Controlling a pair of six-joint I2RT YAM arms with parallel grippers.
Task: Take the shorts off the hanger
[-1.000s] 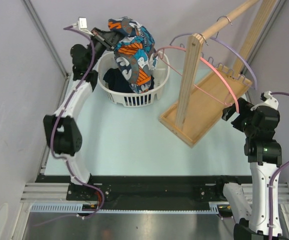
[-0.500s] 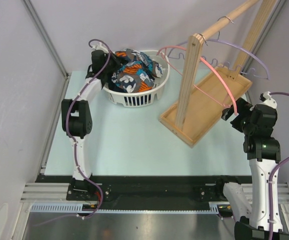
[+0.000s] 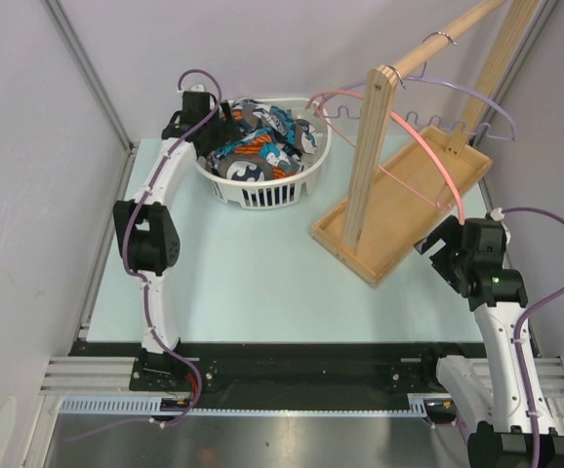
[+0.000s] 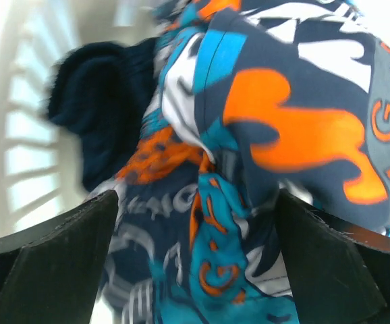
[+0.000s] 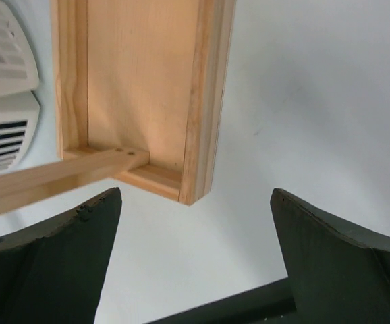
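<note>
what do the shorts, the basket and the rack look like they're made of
The shorts: thin printed fabric, matte, probably synthetic; it folds softly and shows a stitched seam. The basket: white moulded plastic, smooth, with slotted walls. The rack: pale wood, seemingly unvarnished, with visible grain and a butt joint at the corner.

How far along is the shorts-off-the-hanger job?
Done: the shorts lie bunched in the white laundry basket, and the lavender hanger hangs bare on the wooden rail. In hand: nothing; the left pincer stands open just over the shorts, the right pincer open and empty near the rack base. Left: probably only pulling the arms back.
</note>
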